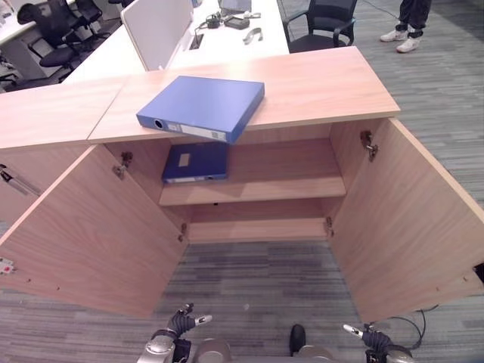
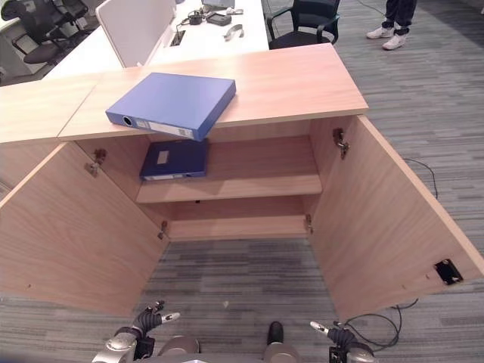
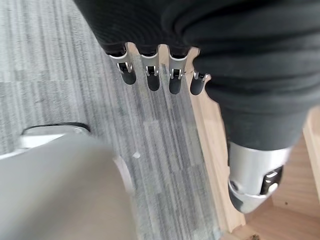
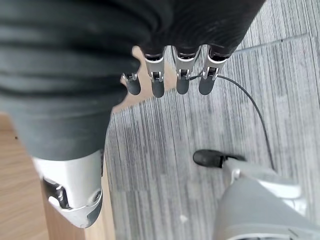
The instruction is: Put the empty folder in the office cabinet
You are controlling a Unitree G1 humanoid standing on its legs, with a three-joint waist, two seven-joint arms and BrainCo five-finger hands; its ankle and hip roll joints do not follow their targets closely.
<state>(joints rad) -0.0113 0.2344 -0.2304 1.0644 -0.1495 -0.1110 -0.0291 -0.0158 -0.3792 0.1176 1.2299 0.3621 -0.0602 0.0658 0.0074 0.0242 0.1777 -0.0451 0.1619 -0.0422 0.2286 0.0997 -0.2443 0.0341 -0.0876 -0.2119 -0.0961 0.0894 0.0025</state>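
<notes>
A blue box folder (image 1: pixel 203 107) lies flat on top of the low wooden cabinet (image 1: pixel 318 83), one corner jutting past the front edge. Both cabinet doors stand wide open. A second, darker blue folder (image 1: pixel 195 162) lies on the upper shelf (image 1: pixel 257 189) at the left. My left hand (image 1: pixel 180 324) hangs low at the bottom of the eye views, fingers relaxed and holding nothing; its fingers (image 3: pixel 152 75) hang straight over the carpet. My right hand (image 1: pixel 370 336) hangs low at the bottom right, its fingers (image 4: pixel 182 77) likewise straight and empty.
The left door (image 1: pixel 91 234) and right door (image 1: pixel 408 219) swing out toward me on either side. The lower shelf (image 1: pixel 257 229) is bare. White desks (image 1: pixel 219 38) with office chairs (image 1: pixel 321 23) stand behind the cabinet. A person's legs (image 1: pixel 408 23) show at the far right.
</notes>
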